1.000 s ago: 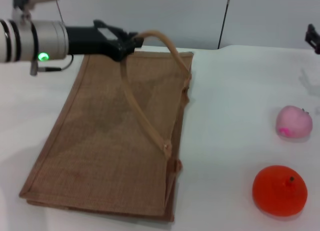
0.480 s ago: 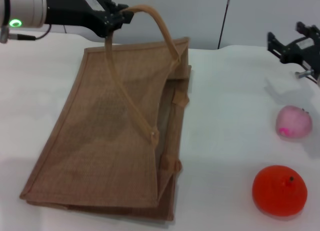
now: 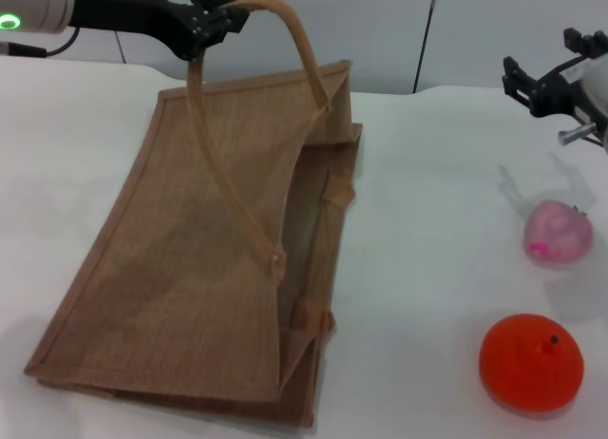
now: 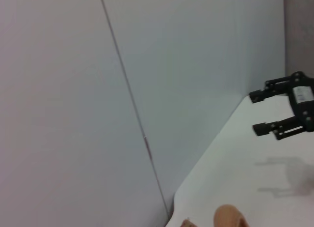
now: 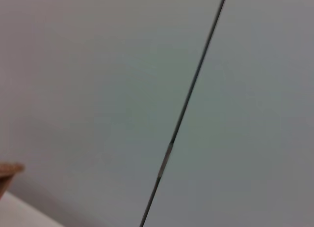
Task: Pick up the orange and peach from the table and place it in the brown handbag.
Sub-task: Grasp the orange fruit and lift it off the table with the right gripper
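At the upper left of the head view, the left gripper point(image 3: 204, 21) pinches one handle point(image 3: 285, 40) of the brown handbag point(image 3: 190, 258), lifting its upper side. The right gripper point(image 3: 537, 83), fingers spread, hangs at the upper right above the peach point(image 3: 559, 232); the orange point(image 3: 530, 360) lies at the lower right on the table point(image 3: 427, 220).

Overhead head view; wrists seemingly wallward.
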`<state>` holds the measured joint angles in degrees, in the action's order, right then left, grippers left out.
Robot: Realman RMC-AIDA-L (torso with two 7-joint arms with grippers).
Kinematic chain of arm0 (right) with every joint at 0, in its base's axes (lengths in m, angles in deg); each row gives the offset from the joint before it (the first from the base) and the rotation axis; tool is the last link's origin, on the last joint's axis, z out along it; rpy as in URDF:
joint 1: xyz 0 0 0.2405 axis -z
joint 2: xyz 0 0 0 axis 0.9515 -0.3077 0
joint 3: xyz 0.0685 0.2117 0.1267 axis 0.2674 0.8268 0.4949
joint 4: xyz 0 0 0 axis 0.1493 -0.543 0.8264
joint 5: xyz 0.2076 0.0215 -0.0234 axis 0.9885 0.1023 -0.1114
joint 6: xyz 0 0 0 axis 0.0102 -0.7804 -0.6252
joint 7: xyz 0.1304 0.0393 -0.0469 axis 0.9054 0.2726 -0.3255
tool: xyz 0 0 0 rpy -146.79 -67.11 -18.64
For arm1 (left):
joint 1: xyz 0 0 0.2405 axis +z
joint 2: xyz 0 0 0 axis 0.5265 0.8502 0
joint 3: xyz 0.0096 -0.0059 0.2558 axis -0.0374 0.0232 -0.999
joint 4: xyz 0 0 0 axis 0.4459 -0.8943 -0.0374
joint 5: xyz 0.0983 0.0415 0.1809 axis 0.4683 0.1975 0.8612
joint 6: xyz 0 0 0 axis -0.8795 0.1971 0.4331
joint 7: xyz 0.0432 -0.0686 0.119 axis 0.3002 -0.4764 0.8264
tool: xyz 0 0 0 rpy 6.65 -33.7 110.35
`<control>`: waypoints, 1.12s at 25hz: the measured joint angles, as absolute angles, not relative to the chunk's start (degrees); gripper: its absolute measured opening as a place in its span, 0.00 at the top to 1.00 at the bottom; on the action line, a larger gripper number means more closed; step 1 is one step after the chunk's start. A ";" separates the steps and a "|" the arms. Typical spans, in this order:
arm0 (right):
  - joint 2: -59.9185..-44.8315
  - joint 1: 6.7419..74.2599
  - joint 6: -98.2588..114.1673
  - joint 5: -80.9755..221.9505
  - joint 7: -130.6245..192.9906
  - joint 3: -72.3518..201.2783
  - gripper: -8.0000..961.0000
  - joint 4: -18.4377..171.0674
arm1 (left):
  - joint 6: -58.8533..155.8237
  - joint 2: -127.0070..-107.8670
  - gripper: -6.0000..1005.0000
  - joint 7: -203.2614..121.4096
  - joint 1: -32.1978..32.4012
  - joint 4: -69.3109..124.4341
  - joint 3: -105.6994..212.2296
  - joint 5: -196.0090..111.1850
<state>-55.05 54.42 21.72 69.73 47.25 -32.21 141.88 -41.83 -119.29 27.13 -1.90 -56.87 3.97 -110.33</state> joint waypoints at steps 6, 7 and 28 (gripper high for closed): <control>-55.05 54.63 44.45 71.92 44.85 -36.85 0.19 154.68 | -43.87 -119.19 0.87 25.12 -1.06 -62.02 4.30 -110.50; -55.04 54.50 48.61 73.95 42.91 -37.06 0.19 157.09 | -44.17 -119.15 0.87 24.90 -1.05 -62.52 4.38 -110.53; -55.06 48.99 100.83 95.14 19.39 -33.92 0.19 178.15 | -45.46 -118.99 0.87 24.25 1.04 -65.95 6.66 -110.13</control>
